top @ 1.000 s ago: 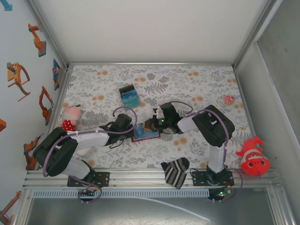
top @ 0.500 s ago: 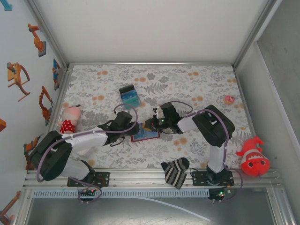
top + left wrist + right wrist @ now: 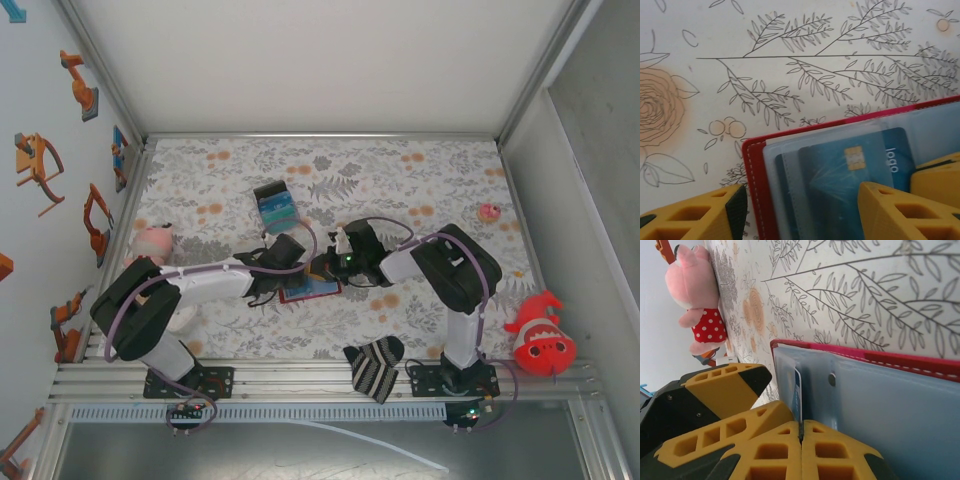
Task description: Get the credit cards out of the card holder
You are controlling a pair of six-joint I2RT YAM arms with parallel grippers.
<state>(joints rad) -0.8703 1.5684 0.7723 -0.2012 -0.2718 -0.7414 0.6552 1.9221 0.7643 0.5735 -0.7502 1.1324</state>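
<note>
Left hand [image 3: 800,200] newly opened, right hand [image 3: 801,432] pinching credit card [image 3: 797,390]

text: white word, seems to read "logo", turned sideways | on: teal credit card [image 3: 835,190], just beside its gold chip [image 3: 854,157] | card sits in: red card holder [image 3: 752,190] | view: left wrist

Seen from my top external camera: a pink plush pig [image 3: 150,245] in red polka dots lies at the left edge of the floral desk [image 3: 420,170]. A red fish plush [image 3: 540,335] sits far right, a striped sock [image 3: 375,367] at the near edge, and a small pink toy [image 3: 489,212] back right.
</note>
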